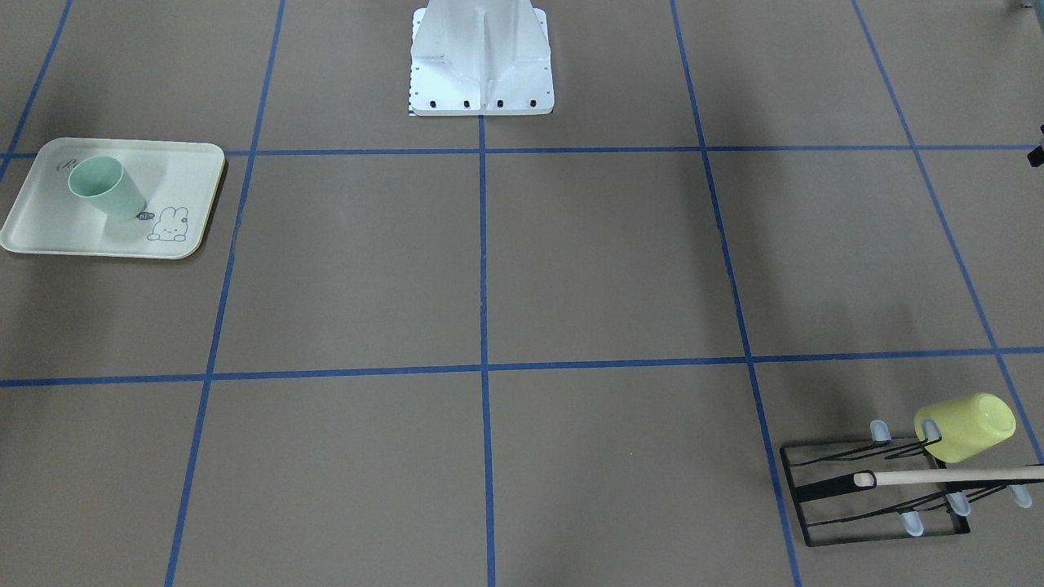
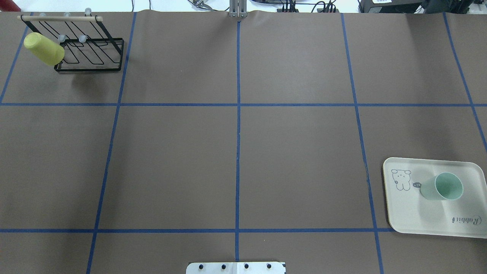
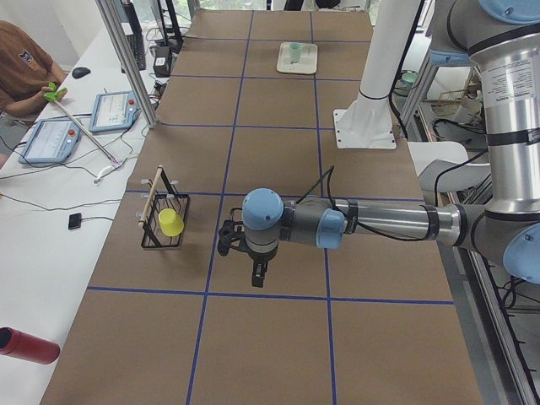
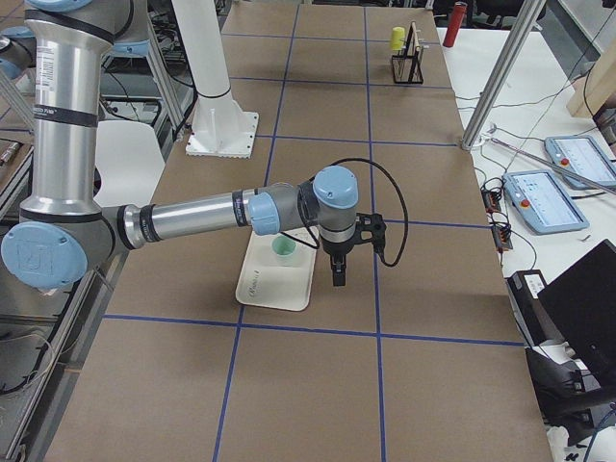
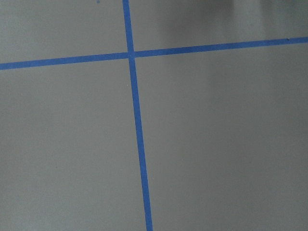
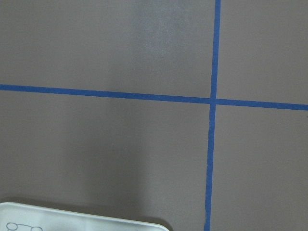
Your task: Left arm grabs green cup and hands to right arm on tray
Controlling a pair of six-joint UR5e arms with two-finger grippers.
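The pale green cup [image 1: 106,189] stands mouth up on the cream tray [image 1: 49,224], at the table's right end as the robot sees it. It also shows in the overhead view [image 2: 441,186] on the tray [image 2: 414,215]. My right gripper [image 4: 337,274] shows only in the exterior right view, hanging above the table beside the tray [image 4: 274,284] and apart from the cup [image 4: 283,248]. My left gripper [image 3: 256,274] shows only in the exterior left view, above bare table far from the cup [image 3: 294,53]. I cannot tell whether either gripper is open or shut.
A yellow cup [image 2: 43,48] hangs on a black wire rack [image 2: 91,53] at the far left corner. The robot's white base [image 1: 481,65] stands at the near edge. An operator [image 3: 21,76] sits beside the table. The tray's corner [image 6: 72,221] shows in the right wrist view.
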